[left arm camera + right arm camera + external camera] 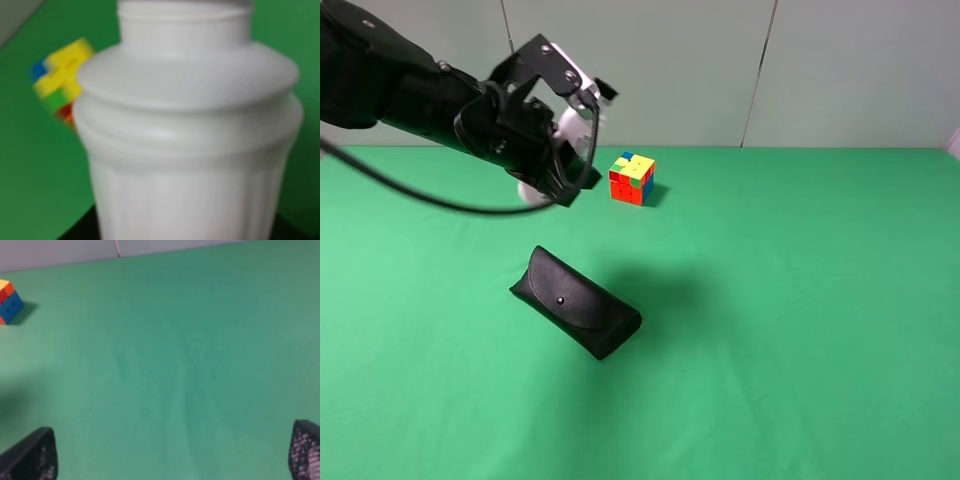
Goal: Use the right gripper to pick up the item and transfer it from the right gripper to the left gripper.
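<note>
From the exterior high view, the item (569, 124) is seen at upper left, pinched by the left gripper (548, 160). In the left wrist view, the blurred item (190, 150) fills the frame. In the right wrist view, the right gripper (172, 455) is shown spread wide over green cloth (175, 365).

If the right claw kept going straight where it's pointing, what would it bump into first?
Probably just the green table. The open right gripper points at bare cloth, and the cube sits well off to one side, out of its line. How far away the cloth is, I can't tell.
</note>
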`<action>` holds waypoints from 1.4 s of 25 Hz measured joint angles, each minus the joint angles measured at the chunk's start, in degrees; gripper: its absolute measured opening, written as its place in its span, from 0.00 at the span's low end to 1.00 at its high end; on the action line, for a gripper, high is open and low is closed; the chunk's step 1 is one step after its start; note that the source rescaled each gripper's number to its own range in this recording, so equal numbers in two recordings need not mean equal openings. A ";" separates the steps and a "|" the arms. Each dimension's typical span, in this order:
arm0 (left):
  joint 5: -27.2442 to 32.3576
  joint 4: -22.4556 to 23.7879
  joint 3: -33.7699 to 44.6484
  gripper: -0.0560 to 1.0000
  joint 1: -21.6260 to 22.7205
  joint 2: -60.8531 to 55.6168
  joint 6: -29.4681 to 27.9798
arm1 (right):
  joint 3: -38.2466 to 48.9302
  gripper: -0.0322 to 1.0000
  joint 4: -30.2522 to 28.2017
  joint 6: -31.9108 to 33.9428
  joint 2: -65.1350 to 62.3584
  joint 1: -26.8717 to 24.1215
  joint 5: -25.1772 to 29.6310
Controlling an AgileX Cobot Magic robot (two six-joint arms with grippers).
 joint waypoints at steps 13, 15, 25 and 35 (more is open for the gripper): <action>-1.72 19.09 0.00 0.07 9.67 0.28 -39.29 | 0.00 1.00 0.00 0.00 -0.04 0.00 0.00; -2.01 20.96 0.00 0.07 10.70 1.03 -43.14 | 0.00 1.00 0.00 0.00 -0.04 0.00 0.00; -2.43 23.41 -0.05 0.07 11.76 9.48 -48.23 | 0.00 1.00 0.00 0.00 -0.04 0.00 0.00; -3.47 23.36 -0.05 0.07 12.25 14.39 -49.49 | 0.00 1.00 0.00 0.00 -0.04 0.00 -0.07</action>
